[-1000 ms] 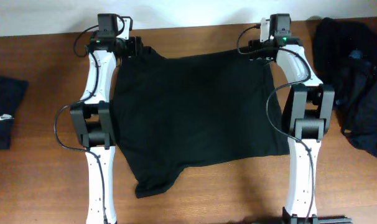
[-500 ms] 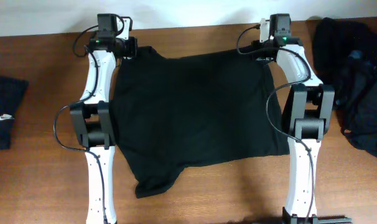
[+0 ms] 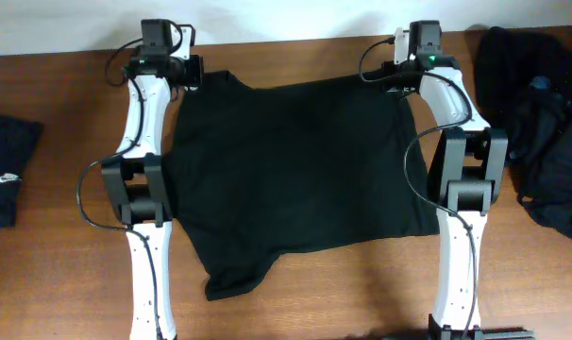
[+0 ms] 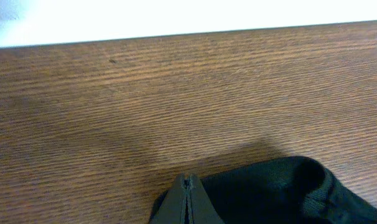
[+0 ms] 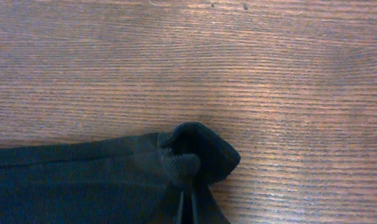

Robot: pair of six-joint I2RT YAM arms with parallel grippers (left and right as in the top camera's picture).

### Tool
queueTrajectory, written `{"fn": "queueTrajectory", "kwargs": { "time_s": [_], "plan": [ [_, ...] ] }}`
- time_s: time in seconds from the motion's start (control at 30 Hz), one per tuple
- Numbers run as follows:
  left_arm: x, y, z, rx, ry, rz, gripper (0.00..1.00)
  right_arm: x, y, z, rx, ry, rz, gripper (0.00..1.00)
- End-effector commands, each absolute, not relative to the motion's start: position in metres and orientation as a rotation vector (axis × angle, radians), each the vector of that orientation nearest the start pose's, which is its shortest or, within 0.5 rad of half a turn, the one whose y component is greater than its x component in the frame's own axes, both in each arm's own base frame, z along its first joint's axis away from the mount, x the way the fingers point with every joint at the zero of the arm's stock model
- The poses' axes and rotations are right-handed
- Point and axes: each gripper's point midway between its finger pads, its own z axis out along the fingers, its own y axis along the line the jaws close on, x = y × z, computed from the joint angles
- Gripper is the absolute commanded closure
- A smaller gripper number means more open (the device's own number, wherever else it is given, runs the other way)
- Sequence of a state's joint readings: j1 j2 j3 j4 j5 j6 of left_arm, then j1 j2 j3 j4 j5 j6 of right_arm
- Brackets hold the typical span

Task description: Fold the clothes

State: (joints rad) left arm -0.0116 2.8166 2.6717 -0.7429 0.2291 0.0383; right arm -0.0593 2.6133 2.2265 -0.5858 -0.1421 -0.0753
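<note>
A black T-shirt [image 3: 295,170] lies spread flat across the middle of the wooden table [image 3: 69,274], one sleeve pointing to the near left. My left gripper [image 3: 193,71] is at its far left corner and is shut on the fabric there. In the left wrist view the closed fingertips [image 4: 188,183] meet in a thin line, with a raised fold of the shirt [image 4: 282,186] just to their right. My right gripper [image 3: 392,76] is shut on the far right corner. The right wrist view shows bunched cloth [image 5: 188,152] over the fingers [image 5: 187,199].
A folded black garment with a small white logo [image 3: 5,172] lies at the table's left edge. A heap of dark clothes [image 3: 541,123] sits at the right. The table's far edge runs just behind both grippers, against a white wall.
Both grippers have gone from open to shut at the shirt's far corners. The left gripper has shifted slightly to the left. The shirt has barely moved.
</note>
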Motion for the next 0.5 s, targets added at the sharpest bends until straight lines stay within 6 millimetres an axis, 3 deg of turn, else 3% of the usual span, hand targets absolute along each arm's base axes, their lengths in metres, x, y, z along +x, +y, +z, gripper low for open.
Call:
{"fn": "queueTrajectory", "kwargs": {
  "time_s": [0.0,0.23,0.47],
  "plan": [
    [0.676,-0.043,0.089,0.169,2.361,-0.267,0.99,0.633,-0.009,0.022,-0.08,2.527,0.151,0.96],
    [0.669,-0.04,0.09,0.16,2.39,-0.269,0.99,0.63,-0.009,0.025,-0.08,2.54,0.153,0.96],
    [0.662,-0.039,0.096,0.155,2.414,-0.272,0.99,0.627,-0.005,0.06,-0.091,2.543,0.158,0.96]
  ]
}}
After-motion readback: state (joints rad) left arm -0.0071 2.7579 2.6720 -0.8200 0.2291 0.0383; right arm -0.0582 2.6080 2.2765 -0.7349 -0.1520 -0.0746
